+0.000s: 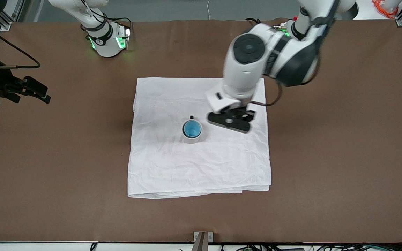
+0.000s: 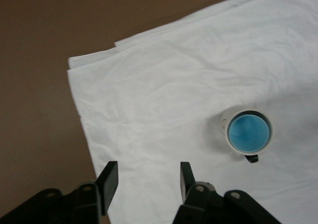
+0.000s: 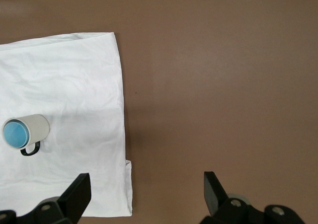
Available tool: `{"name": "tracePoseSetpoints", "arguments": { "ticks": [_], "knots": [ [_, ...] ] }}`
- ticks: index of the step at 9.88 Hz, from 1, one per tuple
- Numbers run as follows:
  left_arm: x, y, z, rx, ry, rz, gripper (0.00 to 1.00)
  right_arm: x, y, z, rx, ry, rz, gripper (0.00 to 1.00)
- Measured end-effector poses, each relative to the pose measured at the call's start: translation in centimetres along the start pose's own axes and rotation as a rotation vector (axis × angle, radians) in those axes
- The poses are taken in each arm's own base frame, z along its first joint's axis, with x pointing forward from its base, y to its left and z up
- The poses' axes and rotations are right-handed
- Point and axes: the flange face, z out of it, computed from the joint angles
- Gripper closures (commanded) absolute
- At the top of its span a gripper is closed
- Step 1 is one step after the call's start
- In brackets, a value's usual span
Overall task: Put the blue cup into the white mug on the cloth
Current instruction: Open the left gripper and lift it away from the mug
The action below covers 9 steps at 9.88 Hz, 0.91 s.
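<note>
The blue cup (image 1: 191, 129) sits inside the white mug (image 1: 192, 139), which stands upright near the middle of the cloth (image 1: 201, 167), its black handle toward the robots' bases. My left gripper (image 1: 231, 121) hangs open and empty over the cloth, beside the mug toward the left arm's end. In the left wrist view its gripper (image 2: 149, 177) is over bare cloth (image 2: 164, 95), with the cup (image 2: 248, 133) in the mug (image 2: 227, 116) off to one side. My right gripper (image 1: 42, 94) waits open over bare table at the right arm's end; its view shows the gripper (image 3: 146, 189), mug (image 3: 37, 124), cup (image 3: 14, 133) and cloth (image 3: 74, 85).
The brown table (image 1: 326, 157) surrounds the cloth on all sides. A metal bracket (image 1: 202, 238) sits at the table edge nearest the front camera. The cloth's folded edge lies toward that camera.
</note>
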Motion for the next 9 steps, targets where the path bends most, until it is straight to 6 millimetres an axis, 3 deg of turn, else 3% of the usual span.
{"name": "tracePoseSetpoints", "arguments": {
  "ticks": [2,3,6,9],
  "knots": [
    [2.0,-10.6,-1.4,0.014,0.007,-0.145,0.01,0.0,-0.1,0.2,-0.001,-0.006,-0.001,0.00],
    [2.3,-14.5,-1.3,0.024,-0.013,-0.195,0.01,0.0,-0.1,0.4,-0.001,-0.009,-0.001,0.00],
    [1.9,-21.3,-2.9,0.033,-0.026,-0.226,0.01,0.0,-0.6,0.6,0.001,-0.014,-0.010,0.00],
    [-1.3,-32.8,-7.8,0.036,-0.043,-0.236,0.01,-0.3,-2.5,0.8,0.003,-0.019,-0.044,0.00]
  ]
}}
